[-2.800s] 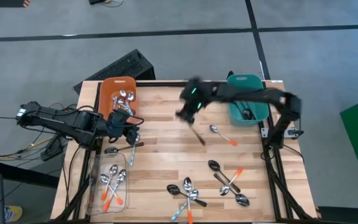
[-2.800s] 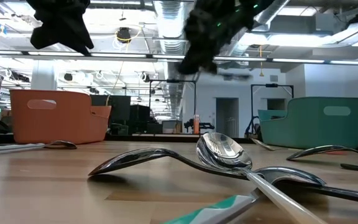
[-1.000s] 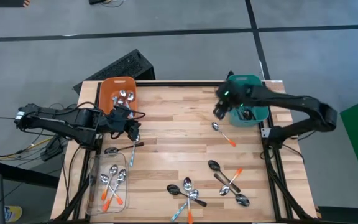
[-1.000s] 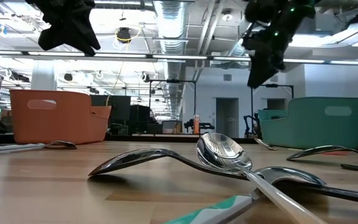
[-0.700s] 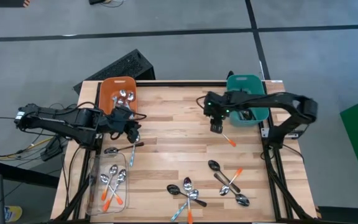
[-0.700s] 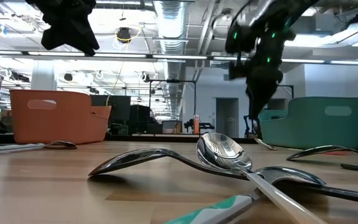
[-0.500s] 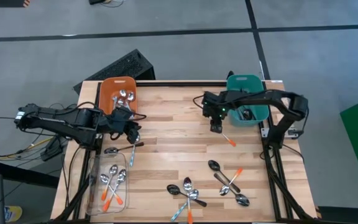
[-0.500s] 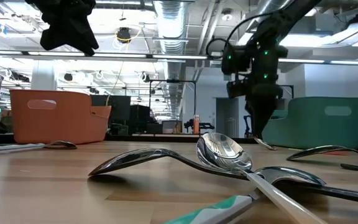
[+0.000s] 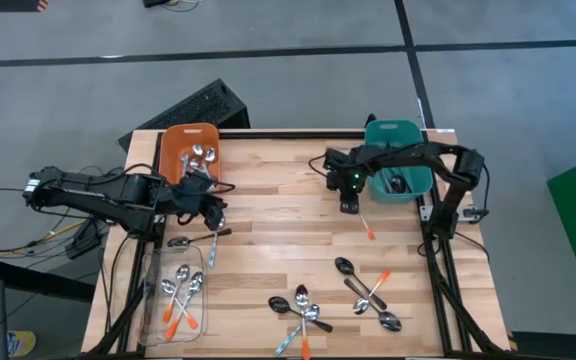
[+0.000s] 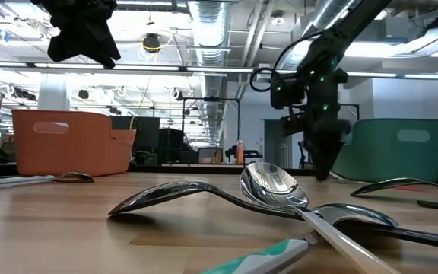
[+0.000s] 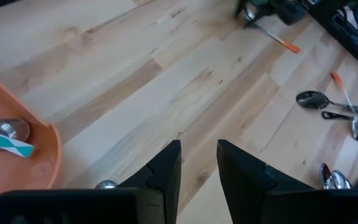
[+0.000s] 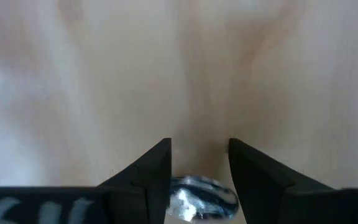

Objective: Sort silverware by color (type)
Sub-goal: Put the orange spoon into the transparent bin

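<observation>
A spoon with an orange handle point(image 9: 366, 228) lies on the table in front of the teal bin point(image 9: 415, 132). My right gripper point(image 9: 349, 206) stands low over its shiny bowl point(image 12: 201, 198), fingers open and pointing down, one on each side of the bowl. My left gripper point(image 11: 199, 163) hovers open beside the orange bin point(image 9: 180, 136) with nothing between its fingers. The orange bin holds silver spoons point(image 9: 202, 157), and the teal bin holds dark ones point(image 9: 398, 184). My right gripper comes from above with a finger point(image 12: 157, 167) on each side of the spoon's bowl point(image 12: 191, 194), which lies flat on the table. Whether the fingers touch the bowl, I cannot tell.
A clear tray point(image 9: 151, 262) at the near left holds orange-handled spoons point(image 9: 180, 298). Loose spoons lie near the front edge point(image 9: 303, 310) and front right point(image 9: 368, 290). Two more spoons point(image 9: 213, 240) lie near my left gripper. The middle of the table is bare wood.
My right gripper has moved toward the teal bin and down, and now stands low over the orange-handled spoon's bowl. The spoon has turned a little.
</observation>
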`<state>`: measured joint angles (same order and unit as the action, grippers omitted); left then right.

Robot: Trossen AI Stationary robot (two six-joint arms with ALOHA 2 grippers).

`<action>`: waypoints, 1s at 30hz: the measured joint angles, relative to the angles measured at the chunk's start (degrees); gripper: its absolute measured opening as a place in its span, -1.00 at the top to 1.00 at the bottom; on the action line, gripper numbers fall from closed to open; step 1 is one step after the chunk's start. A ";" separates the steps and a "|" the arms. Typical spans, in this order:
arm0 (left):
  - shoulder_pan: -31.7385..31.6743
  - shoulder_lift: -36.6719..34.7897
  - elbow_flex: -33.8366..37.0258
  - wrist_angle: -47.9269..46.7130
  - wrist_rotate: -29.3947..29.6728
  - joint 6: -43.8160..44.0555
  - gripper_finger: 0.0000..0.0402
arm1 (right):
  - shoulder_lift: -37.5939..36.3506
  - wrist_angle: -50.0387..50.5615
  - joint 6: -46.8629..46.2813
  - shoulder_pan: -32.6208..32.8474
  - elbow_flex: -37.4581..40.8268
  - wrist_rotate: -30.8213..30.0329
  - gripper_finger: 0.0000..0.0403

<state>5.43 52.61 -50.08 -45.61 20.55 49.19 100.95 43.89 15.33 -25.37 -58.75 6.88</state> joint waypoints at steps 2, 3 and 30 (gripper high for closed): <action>-0.02 -0.01 0.01 0.01 1.02 -0.03 0.55 | -1.46 1.96 -0.24 0.32 -0.55 0.64 0.11; -0.02 -0.01 0.01 0.00 1.47 -0.10 0.55 | -2.33 1.96 -0.18 0.37 -1.29 0.74 0.11; -1.53 0.01 0.01 0.01 0.94 -3.07 0.55 | -3.09 10.37 20.54 -2.41 -1.85 2.91 -0.03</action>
<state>3.90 52.62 -50.06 -45.60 21.50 46.12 97.86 54.26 35.87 -27.78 -60.60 9.79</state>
